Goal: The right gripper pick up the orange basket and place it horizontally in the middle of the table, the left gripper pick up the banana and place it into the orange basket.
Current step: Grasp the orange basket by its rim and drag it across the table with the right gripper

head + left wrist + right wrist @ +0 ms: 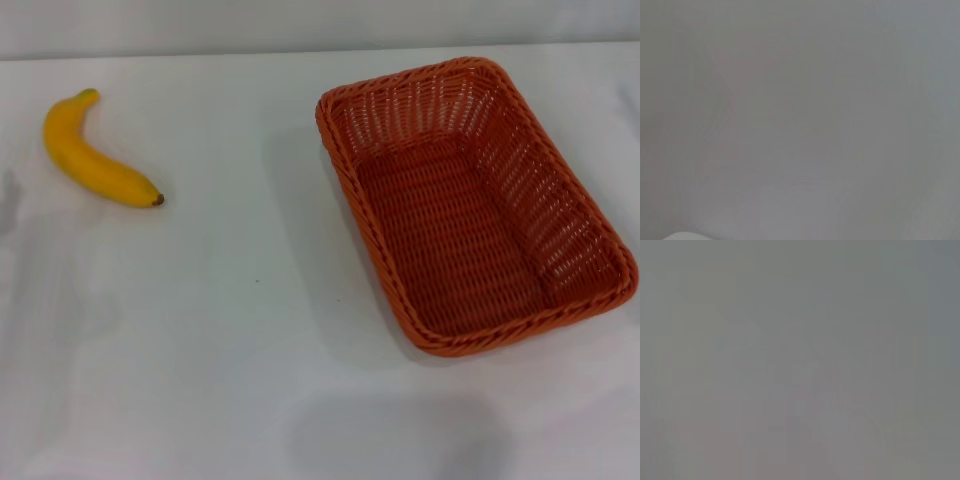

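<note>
On the right half of the table (250, 350), the orange basket (470, 200) sits upright on its base with its open side up. Its long axis runs diagonally, from a far corner nearer the table's middle down to a near corner toward the right edge of the head view. The woven floor is visible and nothing lies in it. The braided rim and sloped openwork walls are intact all round, and the whole basket rests flat on the white surface.

Well apart from the basket, off to its left and toward the far side, the banana (93, 152) lies on the table on its side. Its greenish-yellow stem end points away from the robot, and its dark brown tip points toward the basket. It touches nothing else.

Neither the left gripper nor the right gripper appears in the head view. Both wrist views show only a plain, featureless grey-white field with no fingers in them, so whether either gripper's fingers are apart or together cannot be told.
</note>
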Controlling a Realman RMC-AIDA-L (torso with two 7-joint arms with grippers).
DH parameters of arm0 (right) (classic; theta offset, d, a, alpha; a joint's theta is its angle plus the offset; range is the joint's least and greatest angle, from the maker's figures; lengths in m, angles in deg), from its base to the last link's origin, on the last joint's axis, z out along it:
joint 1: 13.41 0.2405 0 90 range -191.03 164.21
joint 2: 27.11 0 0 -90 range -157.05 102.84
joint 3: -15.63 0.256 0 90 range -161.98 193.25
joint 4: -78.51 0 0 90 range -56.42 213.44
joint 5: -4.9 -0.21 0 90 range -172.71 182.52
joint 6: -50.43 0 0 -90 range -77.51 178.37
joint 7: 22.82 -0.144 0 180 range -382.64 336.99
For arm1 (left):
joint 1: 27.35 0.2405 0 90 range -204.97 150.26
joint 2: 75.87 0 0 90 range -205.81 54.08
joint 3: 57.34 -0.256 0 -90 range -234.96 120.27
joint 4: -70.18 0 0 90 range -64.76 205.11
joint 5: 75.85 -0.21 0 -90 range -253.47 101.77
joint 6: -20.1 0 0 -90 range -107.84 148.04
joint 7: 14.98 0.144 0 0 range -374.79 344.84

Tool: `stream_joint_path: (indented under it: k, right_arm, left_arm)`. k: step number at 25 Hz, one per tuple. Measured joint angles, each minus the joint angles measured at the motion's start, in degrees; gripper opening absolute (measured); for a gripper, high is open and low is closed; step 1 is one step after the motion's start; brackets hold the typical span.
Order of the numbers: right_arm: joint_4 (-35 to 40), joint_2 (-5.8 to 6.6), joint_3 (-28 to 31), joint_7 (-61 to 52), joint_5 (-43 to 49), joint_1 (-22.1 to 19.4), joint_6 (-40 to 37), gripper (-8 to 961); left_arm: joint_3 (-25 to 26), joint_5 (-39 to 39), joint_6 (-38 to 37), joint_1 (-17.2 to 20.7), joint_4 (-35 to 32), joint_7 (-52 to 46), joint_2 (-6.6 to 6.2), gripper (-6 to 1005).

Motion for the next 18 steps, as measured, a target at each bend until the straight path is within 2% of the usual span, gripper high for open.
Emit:
stream_joint_path:
  k: [1, 3, 8, 12, 13, 14, 18]
  right_arm:
    - [3.7, 0.02, -4.6, -2.7, 0.0, -0.6, -0.1, 832]
    - [6.8, 0.12, -8.3, -4.8, 0.0, -1.1, -0.3, 832]
    - [21.4, 1.06, -21.6, -15.2, 4.1, -2.6, -5.5, 831]
    - [30.6, 0.99, -24.7, -22.8, 14.0, -1.8, -9.7, 830]
    - [30.6, 0.99, -24.7, -22.8, 14.0, -1.8, -9.7, 830]
    - [34.4, 0.67, -24.9, -26.6, 19.5, -0.7, -10.7, 830]
    - [37.6, 0.61, -25.0, -30.6, 24.9, 1.0, -10.6, 829]
  left_arm:
    - [0.0, 0.2, -0.1, 0.0, 0.0, 0.0, 0.0, 879]
    - [0.0, 0.7, -0.2, 0.0, 0.2, -0.1, 0.01, 879]
    - [0.0, 0.9, -0.4, 0.1, 0.2, -0.1, 0.07, 879]
    - [-0.1, 0.9, -0.4, 0.1, 0.3, -0.1, 0.09, 879]
    - [-0.1, 0.9, -0.4, 0.1, 0.4, -0.2, 0.08, 879]
    - [-0.1, 0.9, -0.4, 0.0, 0.7, -0.2, 0.08, 879]
    - [0.0, 0.9, 0.0, 0.0, 1.6, -0.3, 0.07, 879]
